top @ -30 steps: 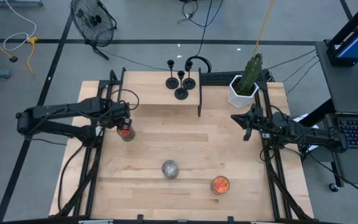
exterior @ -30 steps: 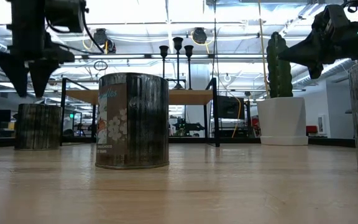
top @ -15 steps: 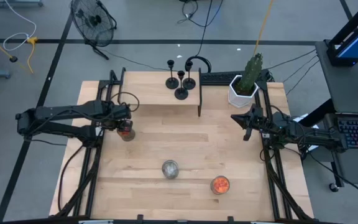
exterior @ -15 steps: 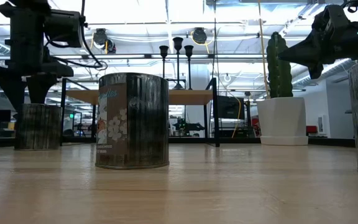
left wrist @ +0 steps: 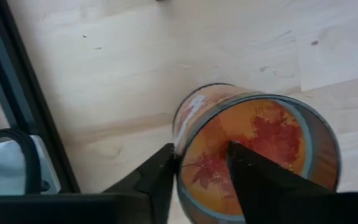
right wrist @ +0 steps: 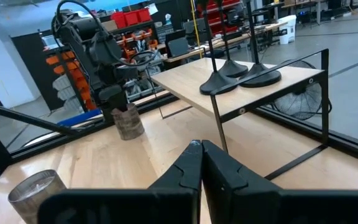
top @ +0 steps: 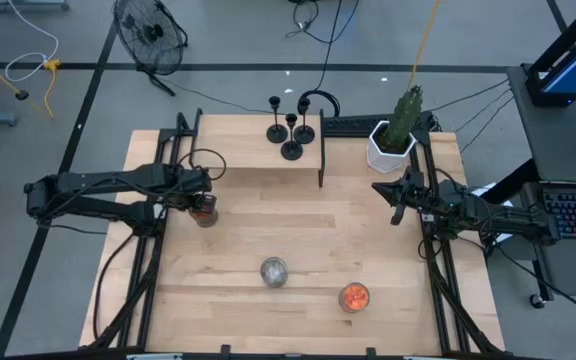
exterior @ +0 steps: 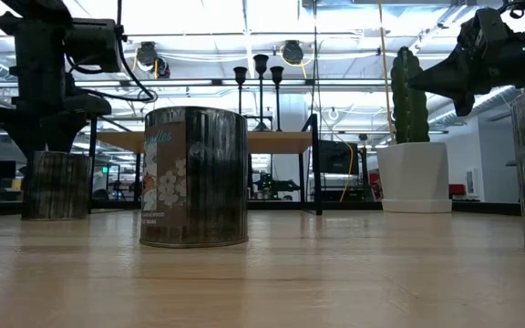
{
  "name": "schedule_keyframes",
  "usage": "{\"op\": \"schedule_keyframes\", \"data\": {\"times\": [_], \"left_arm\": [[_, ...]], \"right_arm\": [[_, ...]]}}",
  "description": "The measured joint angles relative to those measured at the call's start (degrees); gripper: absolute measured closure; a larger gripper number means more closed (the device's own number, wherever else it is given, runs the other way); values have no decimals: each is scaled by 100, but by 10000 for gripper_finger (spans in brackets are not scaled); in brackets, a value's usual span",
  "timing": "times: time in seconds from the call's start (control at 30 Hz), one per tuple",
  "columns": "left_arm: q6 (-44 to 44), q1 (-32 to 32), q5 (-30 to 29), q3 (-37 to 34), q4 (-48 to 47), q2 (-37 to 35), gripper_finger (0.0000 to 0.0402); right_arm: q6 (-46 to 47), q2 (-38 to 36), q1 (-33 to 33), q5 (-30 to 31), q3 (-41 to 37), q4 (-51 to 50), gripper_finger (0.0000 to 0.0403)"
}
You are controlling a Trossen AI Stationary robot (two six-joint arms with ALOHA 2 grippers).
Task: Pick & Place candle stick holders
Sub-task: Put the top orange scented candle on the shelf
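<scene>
High view: the three holders point(top: 290, 127) stand close together on a raised shelf point(top: 238, 152) at the far edge of the worktop point(top: 298, 240), untouched. The left tool point(top: 201, 205) is down on an orange jar point(top: 204, 211) just in front of the shelf's left end. The right tool point(top: 386, 192) waits off the shelf's right end, just in front of a potted cactus point(top: 398, 128). A silver can point(top: 273, 271) and a second orange jar point(top: 354, 296) sit well in front of the shelf.

Low view: the holders point(exterior: 260, 77) show as thin stems above the shelf, behind the can point(exterior: 194, 177). The left tool point(exterior: 46, 128) reaches down into the top of its jar point(exterior: 55, 185), just to the left of the shelf. The right tool point(exterior: 427, 80) hangs in the air on the shelf's right, by the cactus point(exterior: 410, 91).

Left wrist view: the left tool point(left wrist: 201, 168) stands narrow, one finger outside the jar point(left wrist: 257, 149) wall and one inside, straddling the rim.

Right wrist view: the right tool point(right wrist: 199, 149) has its fingers pressed together, holding nothing. The holders' disc bases point(right wrist: 241, 78) rest on the shelf ahead of it; beyond the shelf's far end, the left tool point(right wrist: 120, 102) sits on its jar point(right wrist: 128, 122).
</scene>
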Motion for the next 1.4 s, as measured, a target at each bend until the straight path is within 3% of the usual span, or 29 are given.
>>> {"op": "schedule_keyframes", "data": {"times": [0.37, 0.6, 0.83, 1.1, 1.4], "left_arm": [[143, -4, -247, -4, -30, 3, 393], [105, -3, -457, -11, -11, 9, 396], [281, 1, -304, 182, -72, 11, 398], [933, -23, 167, 1341, -110, -112, 399], [1229, 168, -838, 3138, -72, -61, 400]], "right_arm": [[2, 0, 0, -2, 0, 0, 403], [2, 0, 0, -2, 0, 2, 403], [2, 0, 0, -2, 0, 1, 403], [2, 0, 0, 4, 0, 2, 403], [2, 0, 0, 15, 0, 1, 403]]}}
